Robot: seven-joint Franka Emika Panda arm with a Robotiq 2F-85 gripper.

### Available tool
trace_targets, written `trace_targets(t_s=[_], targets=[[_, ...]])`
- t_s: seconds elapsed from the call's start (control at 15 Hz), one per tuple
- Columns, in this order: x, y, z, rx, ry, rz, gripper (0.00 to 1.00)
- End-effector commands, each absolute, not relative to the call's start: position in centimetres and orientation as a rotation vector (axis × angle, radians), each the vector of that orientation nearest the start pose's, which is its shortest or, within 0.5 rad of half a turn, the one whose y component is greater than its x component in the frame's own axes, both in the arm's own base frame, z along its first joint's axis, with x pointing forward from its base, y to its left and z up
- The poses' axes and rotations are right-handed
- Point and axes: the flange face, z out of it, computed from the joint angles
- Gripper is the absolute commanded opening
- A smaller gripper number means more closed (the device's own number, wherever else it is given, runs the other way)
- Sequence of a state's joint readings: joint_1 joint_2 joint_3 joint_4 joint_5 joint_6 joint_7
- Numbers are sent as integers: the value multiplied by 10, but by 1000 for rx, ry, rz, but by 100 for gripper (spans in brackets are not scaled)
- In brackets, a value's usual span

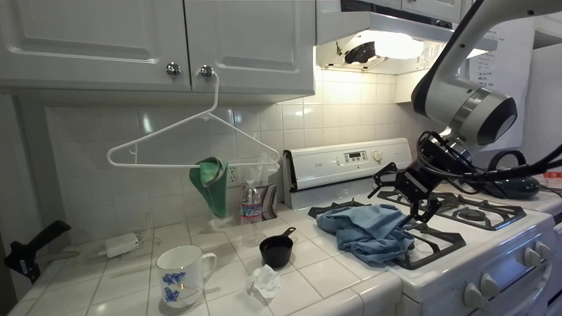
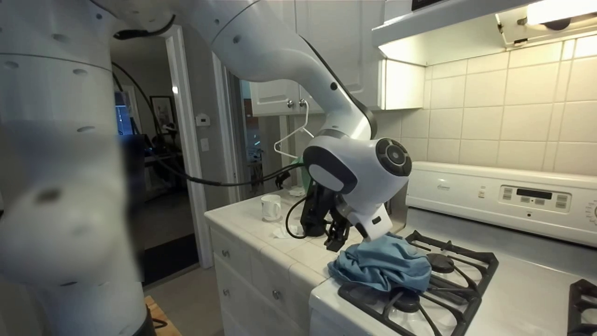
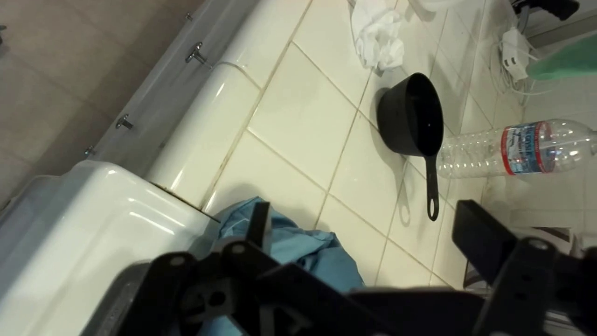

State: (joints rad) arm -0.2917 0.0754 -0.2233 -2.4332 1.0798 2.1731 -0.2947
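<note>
My gripper (image 1: 388, 208) stands open above the stove, tilted down toward the counter. A crumpled blue cloth (image 1: 366, 228) lies right under it, over the front left burner and the counter's edge. In the wrist view nothing sits between the spread fingers (image 3: 485, 238); one of them overlaps the cloth (image 3: 337, 263), and I cannot tell whether it touches. A black handled cup (image 3: 401, 116) stands on the tiles beyond the fingertips, beside a clear bottle (image 3: 527, 148). In an exterior view the wrist partly hides the gripper, close over the cloth (image 2: 382, 263).
From a cabinet knob hangs a white hanger (image 1: 153, 166) with a green cloth (image 1: 210, 193) over its bar. On the counter are a floral mug (image 1: 180, 276), crumpled white paper (image 1: 265, 281) and a white adapter (image 1: 120, 245). Iron grates (image 2: 461, 322) cover the stove, below the range hood (image 1: 395, 26).
</note>
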Motion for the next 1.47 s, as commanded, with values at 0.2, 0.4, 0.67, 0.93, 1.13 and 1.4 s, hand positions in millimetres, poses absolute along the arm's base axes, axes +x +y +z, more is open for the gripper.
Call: trace_targets(t_s=[0.2, 0.4, 0.67, 0.93, 1.13, 1.4], targets=[[453, -124, 243, -1994, 1153, -295, 100], [474, -88, 224, -1975, 1148, -344, 100], [500, -80, 201, -2003, 1113, -382, 100], [524, -92, 185, -2016, 1090, -443, 100], [540, -95, 171, -2003, 1101, -480, 100], [552, -96, 157, -1996, 1115, -482, 100]])
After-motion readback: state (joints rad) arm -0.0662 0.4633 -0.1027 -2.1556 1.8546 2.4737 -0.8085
